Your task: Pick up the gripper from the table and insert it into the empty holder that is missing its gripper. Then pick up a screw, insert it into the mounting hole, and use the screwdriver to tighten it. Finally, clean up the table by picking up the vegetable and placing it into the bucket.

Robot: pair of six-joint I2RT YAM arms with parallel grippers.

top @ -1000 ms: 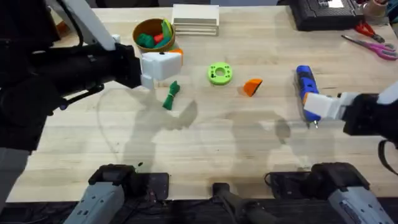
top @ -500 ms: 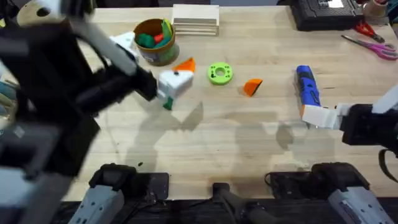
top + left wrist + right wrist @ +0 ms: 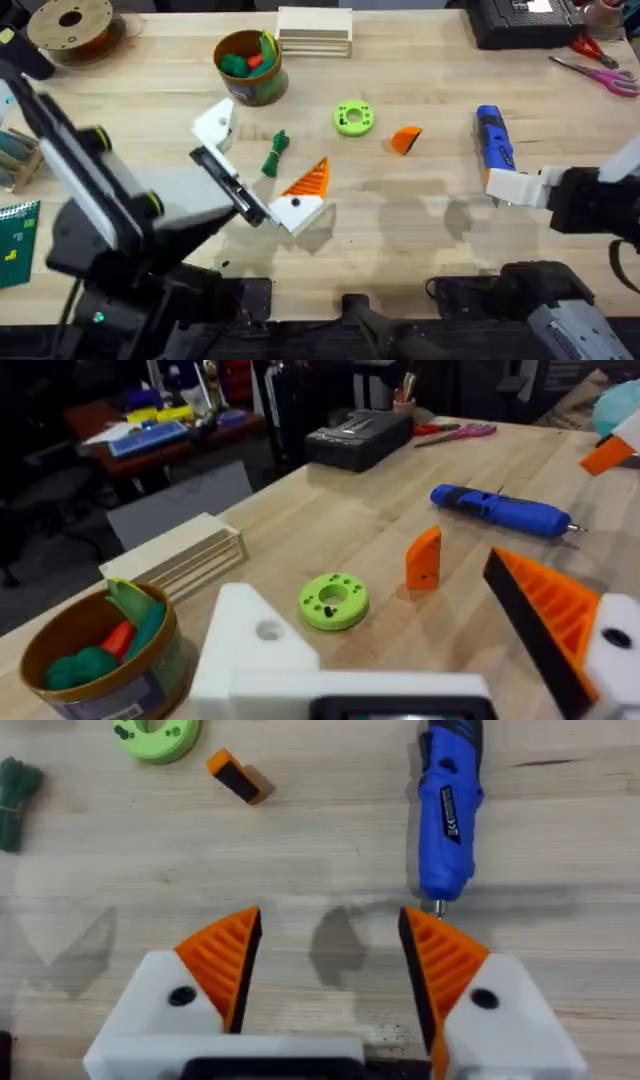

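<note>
The small orange wedge gripper piece (image 3: 405, 140) (image 3: 423, 558) (image 3: 232, 775) lies on the table right of a bright green disc (image 3: 352, 118). My left gripper (image 3: 262, 160) (image 3: 400, 620) hangs open and wide over the dark green vegetable (image 3: 275, 153). One of its jaws is a bare white holder (image 3: 215, 125) (image 3: 250, 650); the other carries an orange ribbed pad (image 3: 310, 180). The blue screwdriver (image 3: 492, 140) (image 3: 447, 815) lies at the right. Just in front of its bit, my right gripper (image 3: 510, 187) (image 3: 330, 950) stands open and empty. The olive bucket (image 3: 248, 65) (image 3: 150, 670) holds toy vegetables.
A light wooden box (image 3: 315, 32) sits behind the bucket, and a brown filament spool (image 3: 70, 22) at the back left. Scissors (image 3: 600, 70) and a black device (image 3: 520, 20) lie at the back right. A green board (image 3: 15, 240) rests at the left edge.
My left arm has swung away from the bucket toward the table's front middle, and its gripper now lies spread over the vegetable. The right gripper has barely moved.
</note>
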